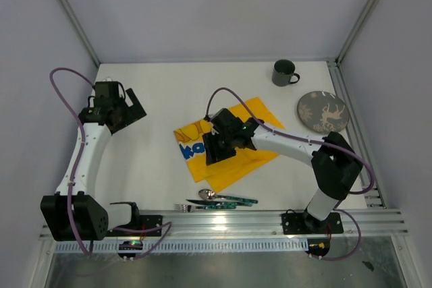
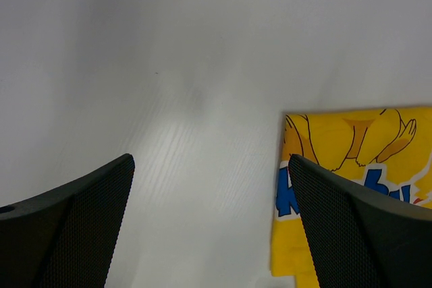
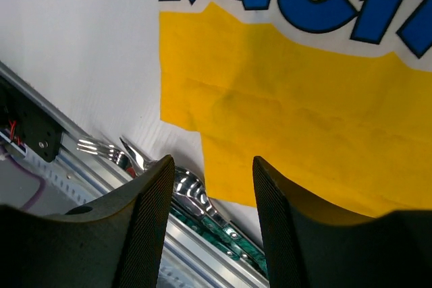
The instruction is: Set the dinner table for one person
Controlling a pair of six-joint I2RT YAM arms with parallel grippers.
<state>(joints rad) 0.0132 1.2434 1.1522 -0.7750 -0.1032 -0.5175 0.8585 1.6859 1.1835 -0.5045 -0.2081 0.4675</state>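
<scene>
Reference: 6 o'clock is my base edge, 12 o'clock the far wall.

1. At 6 o'clock, the fork (image 1: 179,207) and spoon (image 1: 208,194) lie side by side at the near edge of the dinner table (image 1: 155,92), just short of the yellow cloth (image 1: 260,118). I am not touching either.
2. At the centre, my right gripper (image 3: 211,166) hangs over the near portion of the cloth. Its fingers are apart, with nothing between them. The cloth looks doubled, its layers offset, so I judge the step in hand to be squaring it as the place mat.
3. Procedure: descend at a near corner, pinch the top layer only, stay low and draw it flat. Keep the fingertips clear of the cutlery at 6 o'clock; a snagged handle would drag.
4. At 9 o'clock, my left gripper (image 1: 128,108) hovers above bare table beside the cloth's left edge, fingers fully spread, holding nothing. It could pin that edge.
5. At 3 o'clock lies the plate (image 1: 322,112); at 1 o'clock stands the mug (image 1: 284,72). Both are well apart from the cloth.
</scene>
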